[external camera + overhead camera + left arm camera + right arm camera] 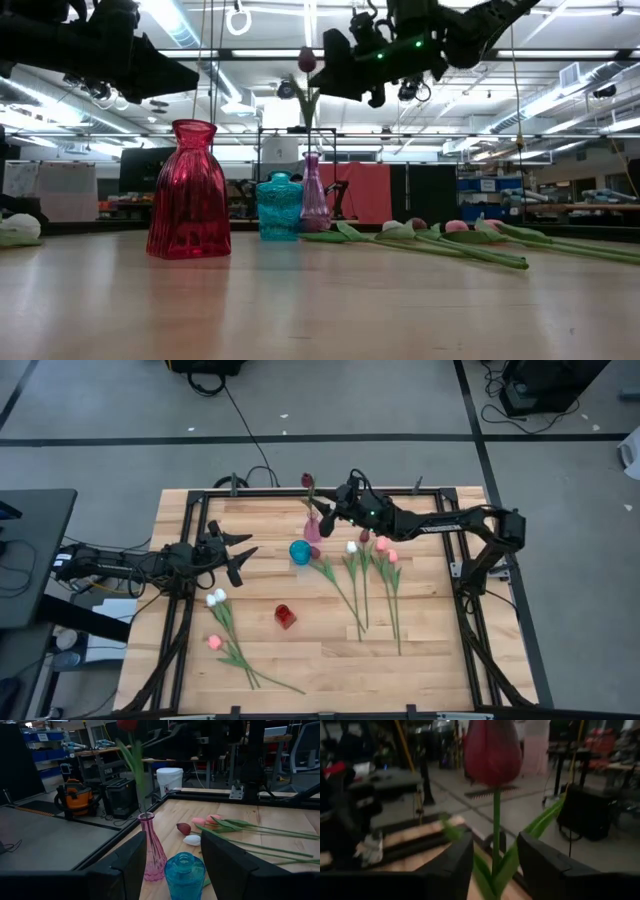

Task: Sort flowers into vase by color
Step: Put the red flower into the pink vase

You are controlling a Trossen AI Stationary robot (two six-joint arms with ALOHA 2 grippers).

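Right hand (328, 518) open, fingers either side of the upright maroon tulip (308, 482) standing in the pink vase (313, 530); left hand (240, 555) open, well apart

I see a maroon tulip (307, 480) on a green stem in the pink vase (313, 529), beside a teal vase (300, 552) and a ribbed red vase (285, 616). Pink and white tulips (384, 547) lie on the pale wood table (420, 660).

A pale wooden slatted table (420, 660) in a black metal frame stands on grey concrete floor (120, 450) crossed by black cables. Long ceiling strip lights (560, 100) glow above cluttered workshop benches (105, 752).
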